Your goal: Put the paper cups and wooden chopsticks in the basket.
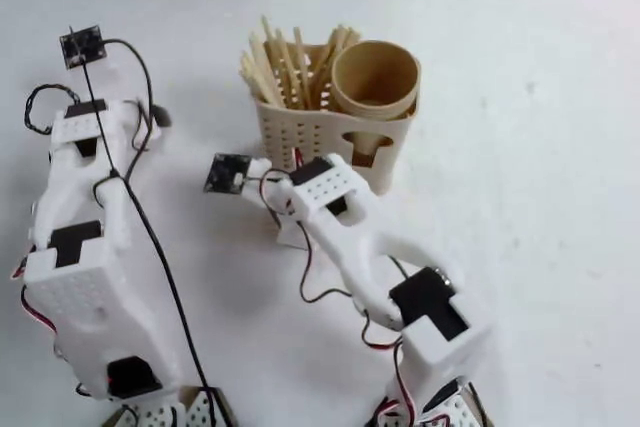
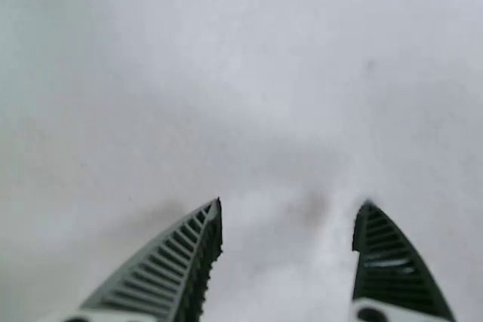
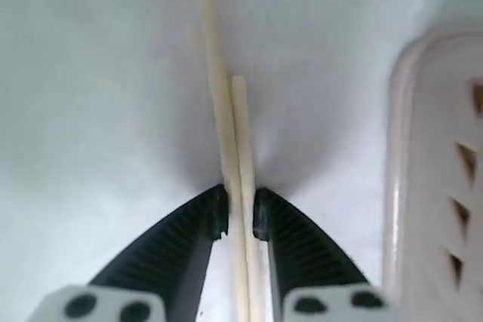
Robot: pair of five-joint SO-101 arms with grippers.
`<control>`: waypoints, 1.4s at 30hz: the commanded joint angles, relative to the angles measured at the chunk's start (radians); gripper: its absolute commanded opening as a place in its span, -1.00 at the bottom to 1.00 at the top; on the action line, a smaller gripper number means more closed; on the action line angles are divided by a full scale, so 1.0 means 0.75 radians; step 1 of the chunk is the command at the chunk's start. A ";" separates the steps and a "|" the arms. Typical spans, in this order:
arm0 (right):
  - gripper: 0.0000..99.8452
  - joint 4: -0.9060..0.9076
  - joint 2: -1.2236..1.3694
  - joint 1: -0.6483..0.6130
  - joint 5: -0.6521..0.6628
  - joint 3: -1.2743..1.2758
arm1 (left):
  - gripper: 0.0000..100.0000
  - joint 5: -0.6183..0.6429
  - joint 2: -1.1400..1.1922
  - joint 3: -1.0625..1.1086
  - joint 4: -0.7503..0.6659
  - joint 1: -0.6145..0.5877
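The right end effector (image 3: 240,213) pinches two pale wooden chopsticks (image 3: 234,148) beside the cream perforated plastic basket (image 3: 430,148); the left end effector (image 2: 287,216) gapes empty above the white surface (image 2: 226,73).

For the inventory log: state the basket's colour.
Cream, with a perforated wall; the basket shows best in the high view.

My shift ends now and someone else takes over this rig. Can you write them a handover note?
Left tool: open, holding nothing, above the table.
Right tool: shut on two chopsticks, beside the basket.
Done: a paper cup and a bundle of chopsticks stand in the basket.
Left: get the held two into the basket.
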 commanded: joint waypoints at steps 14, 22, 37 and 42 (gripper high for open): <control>-0.96 0.130 -0.361 0.011 -0.145 0.061 | -0.45 -0.016 -0.005 -0.055 -0.002 0.011; -0.66 -0.013 -0.292 0.001 -0.035 0.182 | -0.45 -0.016 -0.005 -0.055 -0.002 0.009; -0.66 -0.214 -0.144 0.021 -0.031 0.194 | -0.45 -0.016 -0.005 -0.057 -0.002 0.009; -0.99 -0.202 -0.126 0.026 -0.033 0.168 | -0.45 -0.016 -0.005 -0.057 -0.002 0.009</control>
